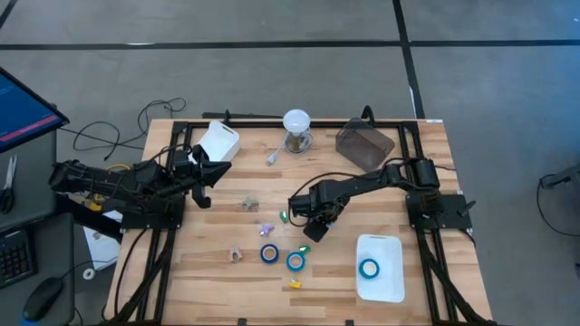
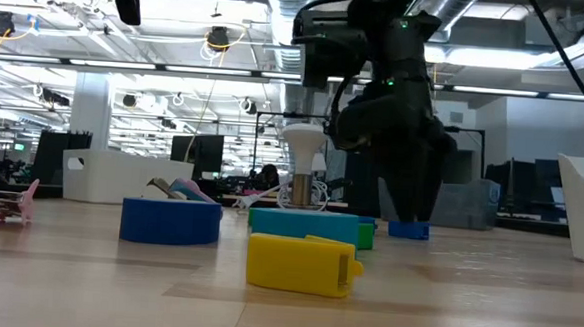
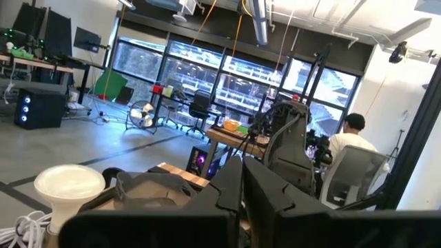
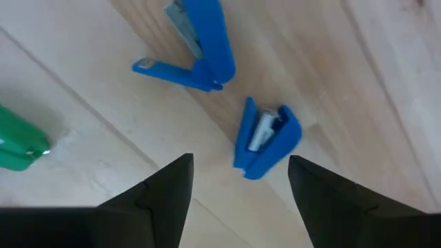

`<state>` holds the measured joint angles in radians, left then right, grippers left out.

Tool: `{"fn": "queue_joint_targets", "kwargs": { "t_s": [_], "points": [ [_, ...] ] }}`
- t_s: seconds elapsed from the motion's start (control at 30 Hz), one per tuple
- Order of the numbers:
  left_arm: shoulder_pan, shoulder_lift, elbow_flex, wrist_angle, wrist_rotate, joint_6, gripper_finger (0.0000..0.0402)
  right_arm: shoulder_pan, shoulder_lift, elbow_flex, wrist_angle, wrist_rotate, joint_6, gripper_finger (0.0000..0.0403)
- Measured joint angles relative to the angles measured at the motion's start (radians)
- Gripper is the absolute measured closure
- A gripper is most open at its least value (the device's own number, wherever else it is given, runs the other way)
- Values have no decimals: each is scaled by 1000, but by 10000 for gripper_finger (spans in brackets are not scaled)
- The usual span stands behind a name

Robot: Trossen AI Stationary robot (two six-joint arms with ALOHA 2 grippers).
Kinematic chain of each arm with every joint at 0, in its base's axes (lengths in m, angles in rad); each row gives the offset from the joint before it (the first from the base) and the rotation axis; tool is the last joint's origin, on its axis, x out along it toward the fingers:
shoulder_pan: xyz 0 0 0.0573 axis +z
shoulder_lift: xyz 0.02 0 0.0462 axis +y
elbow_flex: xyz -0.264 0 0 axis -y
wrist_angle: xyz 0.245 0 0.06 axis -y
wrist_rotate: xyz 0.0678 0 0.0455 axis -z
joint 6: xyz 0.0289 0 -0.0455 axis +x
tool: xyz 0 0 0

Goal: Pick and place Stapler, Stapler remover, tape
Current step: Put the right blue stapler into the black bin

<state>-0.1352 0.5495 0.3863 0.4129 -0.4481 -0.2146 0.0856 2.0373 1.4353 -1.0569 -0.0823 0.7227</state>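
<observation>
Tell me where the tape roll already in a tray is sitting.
In the high view, one blue tape roll lies inside the white tray at the table's front right, right of the two rolls still on the wood.

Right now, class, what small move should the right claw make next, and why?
Probably straight down. The right claw hangs open above the table, and the small blue staple remover lies just ahead of the gap between its fingers, not yet gripped. Lowering would likely bring the fingers to either side of it, ready to close.

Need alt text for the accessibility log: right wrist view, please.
The right gripper hovers open over the wooden table, its two dark fingers framing a small blue stapler remover. A blue stapler lies open just beyond, and a green piece sits at the edge.
</observation>
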Motion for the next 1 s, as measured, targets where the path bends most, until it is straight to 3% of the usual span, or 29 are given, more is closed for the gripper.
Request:
{"fn": "queue_joint_targets", "kwargs": {
  "t_s": [0.8,1.0],
  "points": [
    [0,0,0,-1,0,0,394,15,70,5,67,-12,-26,174],
    [0,0,0,-1,0,0,394,11,52,1,79,12,-27,219]
  ]
}}
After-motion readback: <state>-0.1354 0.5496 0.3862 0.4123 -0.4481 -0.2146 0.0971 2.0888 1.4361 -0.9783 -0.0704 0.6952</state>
